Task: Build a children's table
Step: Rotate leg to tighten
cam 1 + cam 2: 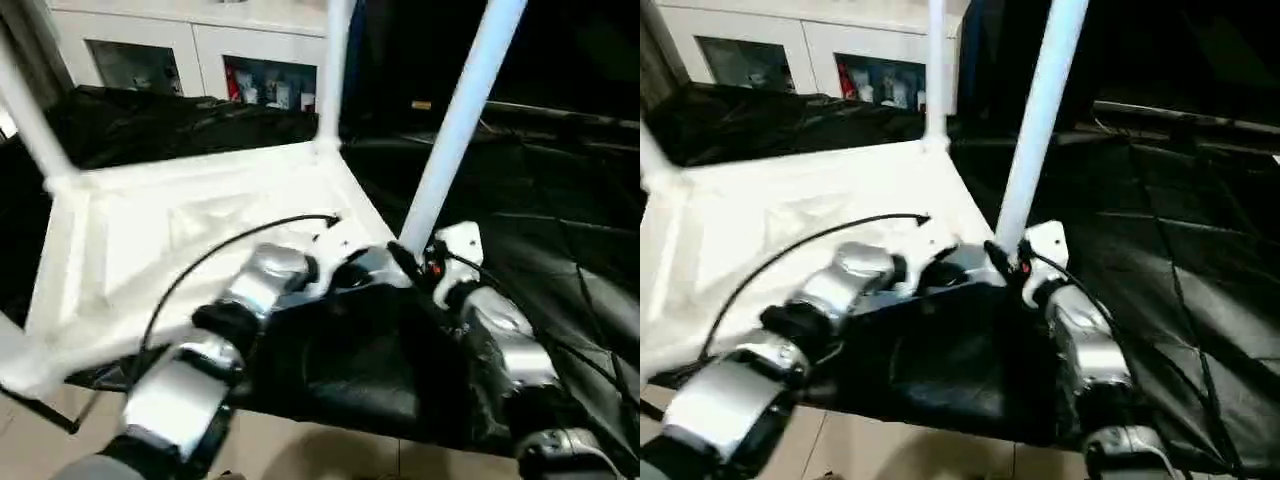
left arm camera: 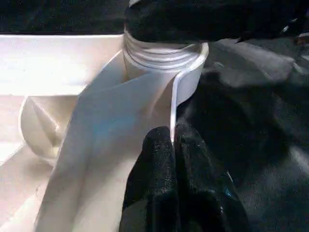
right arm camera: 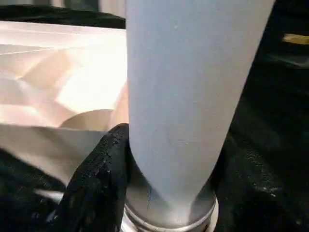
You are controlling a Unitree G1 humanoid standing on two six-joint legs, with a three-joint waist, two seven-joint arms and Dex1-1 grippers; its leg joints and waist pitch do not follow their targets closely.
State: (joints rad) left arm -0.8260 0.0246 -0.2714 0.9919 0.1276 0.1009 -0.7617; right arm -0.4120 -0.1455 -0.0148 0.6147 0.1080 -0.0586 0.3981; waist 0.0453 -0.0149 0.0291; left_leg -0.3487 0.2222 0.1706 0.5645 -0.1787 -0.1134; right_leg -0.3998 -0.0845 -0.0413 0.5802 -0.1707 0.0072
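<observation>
The white table top (image 1: pixel 190 250) lies underside up at 10 o'clock on the black-draped counter (image 1: pixel 560 250); white cabinets (image 1: pixel 190 50) stand behind. The right gripper (image 3: pixel 145 188) fingers clamp the near leg (image 1: pixel 455 120) at its socket. The left gripper (image 2: pixel 175 159) fingers press together against the top's rim.

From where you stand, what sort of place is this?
Probably an indoor lab or workshop room set up for the robot. A work table draped in black cloth holds the white tabletop, white cabinets with glass doors line the far wall, and a pale tiled floor shows below.

Silver forearms (image 1: pixel 500 335); black cable (image 1: pixel 215 255); black fingers (image 2: pixel 166 188).
</observation>
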